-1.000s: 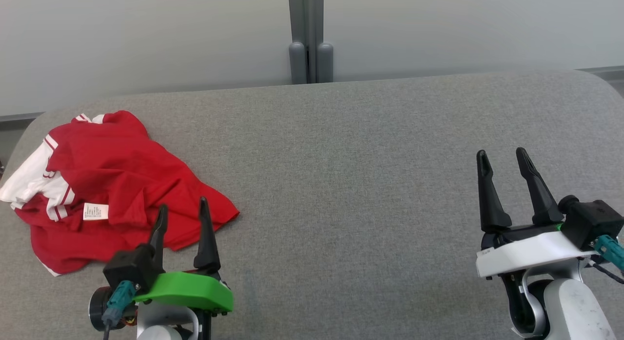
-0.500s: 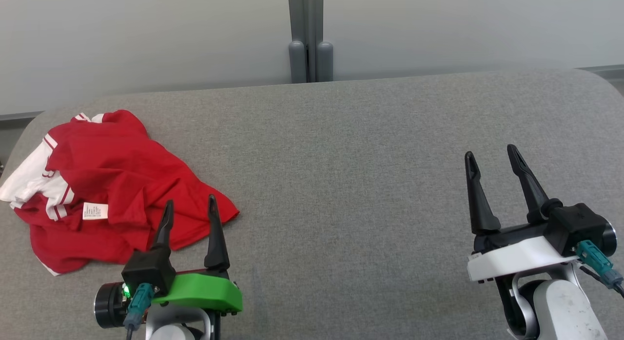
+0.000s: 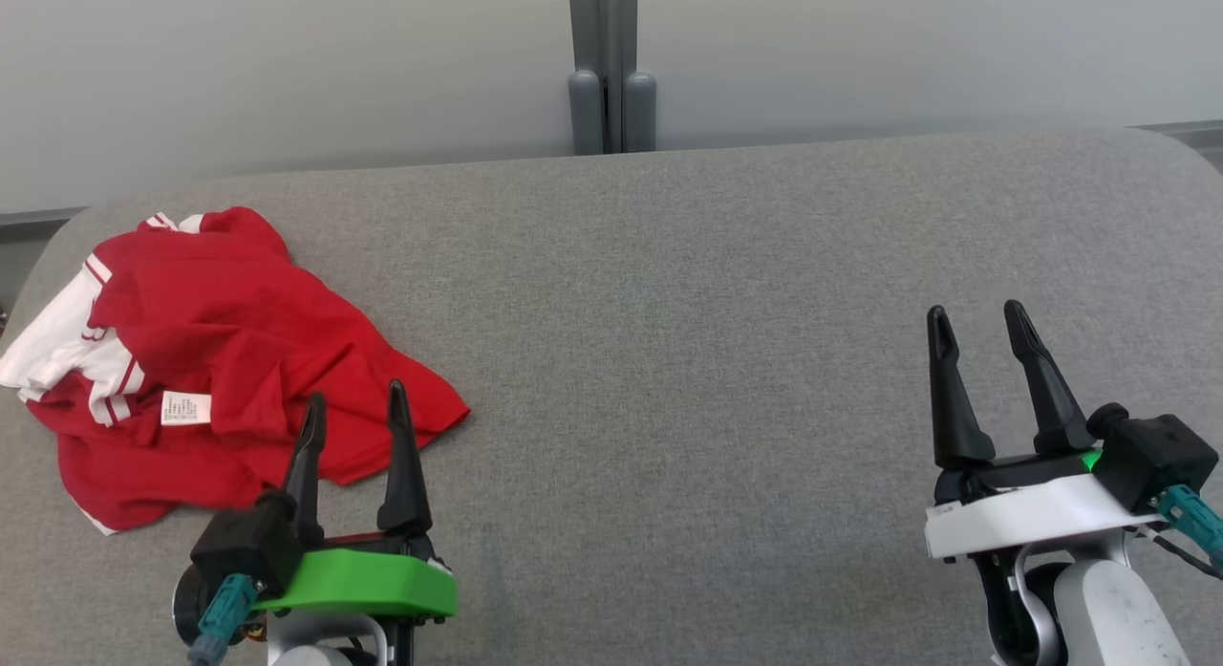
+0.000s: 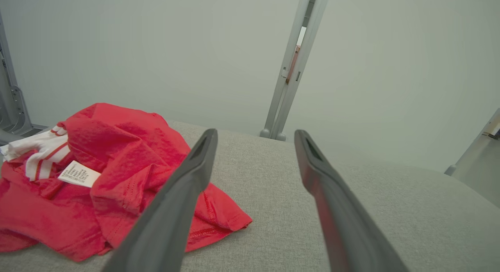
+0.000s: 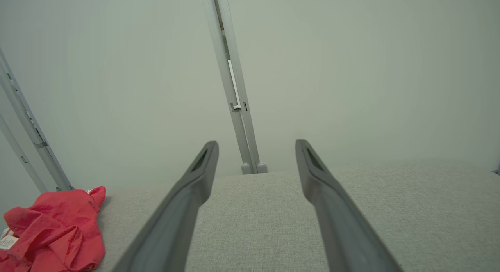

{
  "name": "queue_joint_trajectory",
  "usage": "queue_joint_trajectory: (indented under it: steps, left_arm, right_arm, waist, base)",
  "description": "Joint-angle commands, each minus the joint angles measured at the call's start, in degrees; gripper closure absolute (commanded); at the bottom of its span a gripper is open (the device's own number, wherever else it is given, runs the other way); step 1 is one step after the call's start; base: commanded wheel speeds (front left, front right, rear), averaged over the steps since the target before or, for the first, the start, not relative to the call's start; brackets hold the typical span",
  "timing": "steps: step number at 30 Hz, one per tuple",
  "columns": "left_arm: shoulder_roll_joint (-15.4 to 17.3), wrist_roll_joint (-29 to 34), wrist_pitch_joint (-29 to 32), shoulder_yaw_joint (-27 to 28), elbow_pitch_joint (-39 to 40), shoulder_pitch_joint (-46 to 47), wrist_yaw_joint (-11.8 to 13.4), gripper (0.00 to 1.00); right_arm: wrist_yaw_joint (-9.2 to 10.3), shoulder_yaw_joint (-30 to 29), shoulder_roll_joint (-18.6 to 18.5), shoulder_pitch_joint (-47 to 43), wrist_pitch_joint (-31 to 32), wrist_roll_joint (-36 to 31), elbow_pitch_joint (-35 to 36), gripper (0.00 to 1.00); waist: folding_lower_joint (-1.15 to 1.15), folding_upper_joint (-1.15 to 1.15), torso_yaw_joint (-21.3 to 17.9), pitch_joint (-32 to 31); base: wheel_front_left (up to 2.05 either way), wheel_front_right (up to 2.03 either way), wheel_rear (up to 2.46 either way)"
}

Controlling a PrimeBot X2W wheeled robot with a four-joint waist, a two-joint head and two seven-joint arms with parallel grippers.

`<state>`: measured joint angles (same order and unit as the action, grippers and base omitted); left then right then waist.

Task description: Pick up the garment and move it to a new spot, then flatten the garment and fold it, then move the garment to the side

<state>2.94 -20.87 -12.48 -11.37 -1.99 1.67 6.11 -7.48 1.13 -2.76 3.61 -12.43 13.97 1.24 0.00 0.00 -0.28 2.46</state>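
Nothing is done yet: the crumpled garment [image 3: 220, 341] lies just ahead of the spread, empty left gripper [image 3: 355, 393]; the right gripper [image 3: 976, 310] is likewise spread.

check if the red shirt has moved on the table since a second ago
No. The red shirt lies as before at the rounded left corner of the grey table; the slight shift of the whole picture is the camera's.

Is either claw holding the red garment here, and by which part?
Nothing is held. The left claw and right claw are open and empty; the red garment lies crumpled on the grey surface.
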Motion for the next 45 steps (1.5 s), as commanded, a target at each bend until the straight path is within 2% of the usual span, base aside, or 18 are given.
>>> queue_joint_trajectory:
  steps: [1,8,23,36,45]
  left_arm:
    - [-0.05,0.21,-0.53,0.12,-0.04,-0.72,-0.81,0.00]
    - [-0.04,-0.54,-1.31,-0.42,-1.37,-0.88,-2.03,0.00]
    - [0.01,4.65,-2.88,-1.59,-1.00,-1.62,-0.44,0.00]
    - [0.01,4.02,-2.70,-1.32,-1.91,-1.57,-0.67,0.00]
    - [0.00,3.45,-2.70,-0.95,-2.74,-0.83,0.24,0.00]
  right_arm:
    - [-0.02,0.05,-0.14,-0.26,-0.61,-0.72,-0.14,0.00]
    - [-0.02,0.18,-0.16,-0.43,-1.44,-1.45,-0.79,0.00]
    - [-0.01,1.30,-0.20,-0.87,-2.94,-7.07,-0.16,0.00]
    - [-0.01,1.21,-0.20,-0.87,-2.81,-6.37,-0.51,0.00]
    - [-0.01,2.10,-0.20,-1.27,-2.81,-5.86,-0.96,0.00]
  waist:
    - [0.00,0.00,-0.03,0.09]
    - [0.00,0.00,-0.37,0.10]
    - [0.00,0.00,-0.01,-0.03]
    - [0.00,0.00,0.36,0.00]
    - [0.00,0.00,4.65,0.46]
  base:
    - [0.00,0.00,0.00]
    - [0.00,0.00,0.00]
    - [0.00,0.00,0.00]
    - [0.00,0.00,0.00]
    - [0.00,0.00,0.00]
